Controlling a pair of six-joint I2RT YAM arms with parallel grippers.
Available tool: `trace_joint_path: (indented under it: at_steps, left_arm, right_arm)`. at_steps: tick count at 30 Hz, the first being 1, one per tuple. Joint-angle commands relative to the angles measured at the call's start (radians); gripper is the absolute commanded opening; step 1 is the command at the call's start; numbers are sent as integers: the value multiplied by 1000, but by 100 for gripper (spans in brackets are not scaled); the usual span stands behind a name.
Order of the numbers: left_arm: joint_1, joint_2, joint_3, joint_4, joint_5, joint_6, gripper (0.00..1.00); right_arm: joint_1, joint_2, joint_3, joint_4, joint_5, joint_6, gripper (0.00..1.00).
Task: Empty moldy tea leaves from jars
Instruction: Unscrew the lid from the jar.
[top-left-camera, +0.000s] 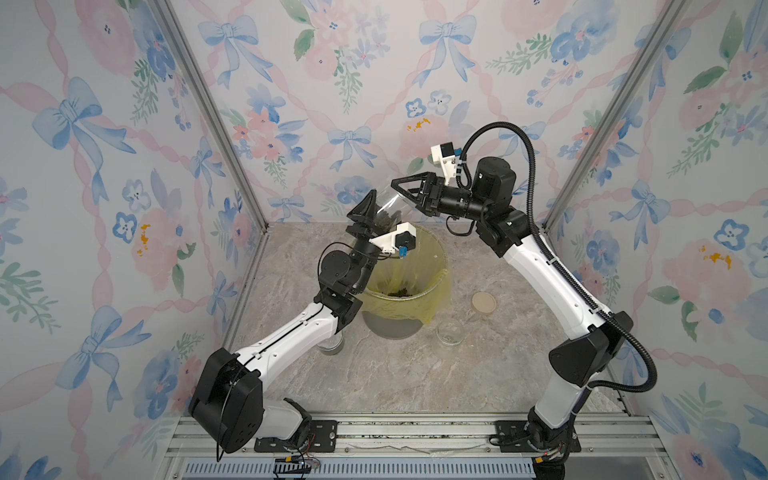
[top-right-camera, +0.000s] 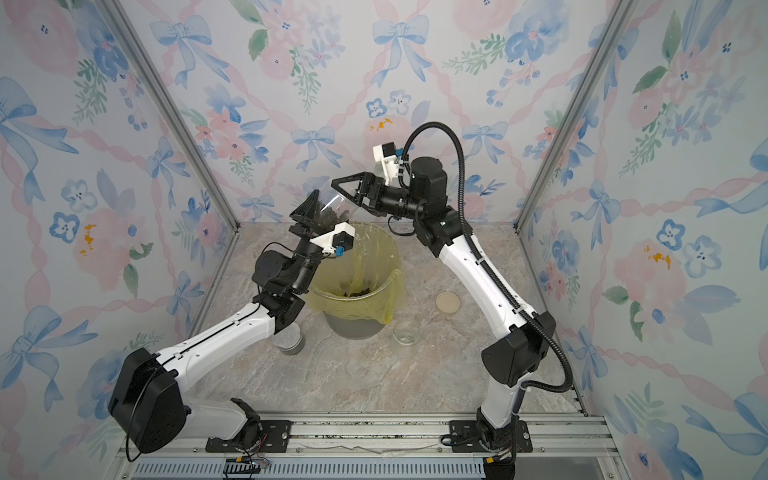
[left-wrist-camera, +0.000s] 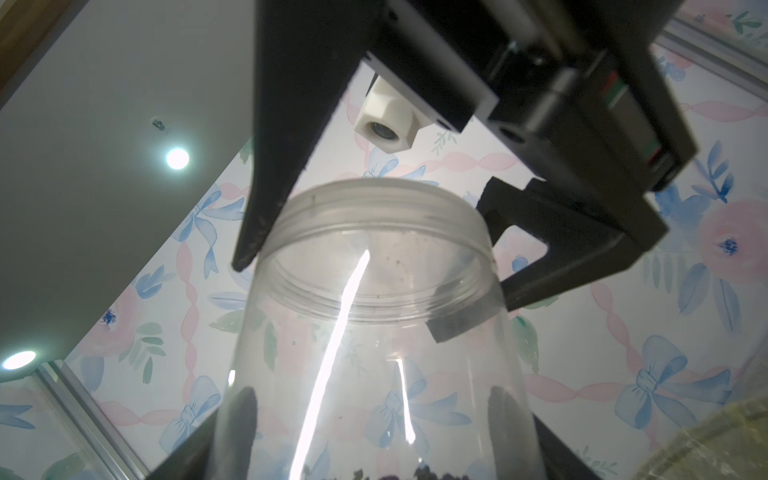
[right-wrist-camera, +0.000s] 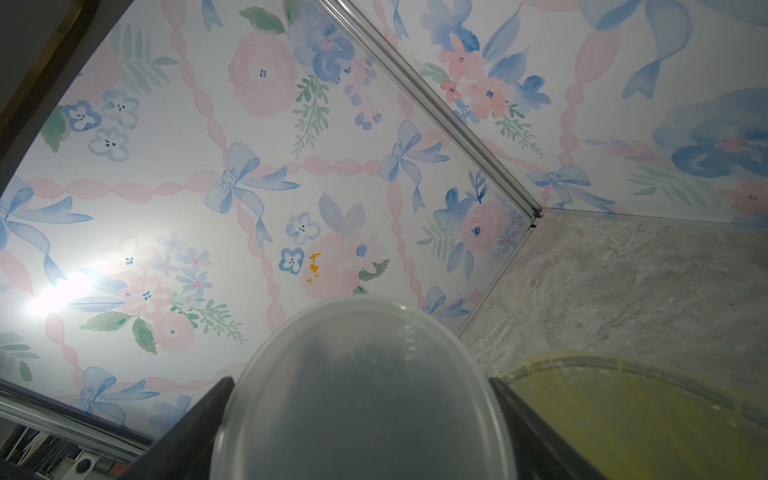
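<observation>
A clear jar (top-left-camera: 388, 212) (top-right-camera: 332, 210) hangs tilted above the back rim of the yellow-lined bin (top-left-camera: 441, 266), with moldy tea leaves (top-left-camera: 384, 222) (top-right-camera: 328, 218) lying inside it. My left gripper (top-left-camera: 376, 208) (left-wrist-camera: 374, 415) is shut on the jar's body (left-wrist-camera: 374, 353); its pads show dark through the wall. My right gripper (top-left-camera: 401, 193) (right-wrist-camera: 361, 415) grips the jar's frosted lid (right-wrist-camera: 361, 395) (left-wrist-camera: 374, 232) from both sides. More leaves (top-left-camera: 401, 293) lie in the bin. An empty jar (top-left-camera: 450, 331) stands right of the bin. Another jar (top-right-camera: 289, 338) is half hidden under my left arm.
A flat tan disc lid (top-left-camera: 483, 302) lies on the marble tabletop right of the bin. Floral walls close in the back and both sides. The bin's yellow bag (right-wrist-camera: 623, 415) shows close below my right gripper.
</observation>
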Motion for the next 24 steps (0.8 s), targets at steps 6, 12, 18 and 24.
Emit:
trace_joint_path:
  at_steps: [6, 12, 18, 24]
  left_arm:
    - [7, -24, 58, -73, 60, -222, 46]
    - [25, -47, 88, -166, 120, -406, 44]
    - [44, -83, 110, -252, 201, -597, 44]
    - [73, -126, 97, -268, 283, -765, 43]
  right_arm:
    - [-13, -55, -47, 18, -41, -67, 77]
    - [-19, -79, -89, 35, -69, -90, 77]
    - [-19, -111, -144, 76, -81, -90, 76]
    - [-20, -131, -181, 92, -93, -96, 76]
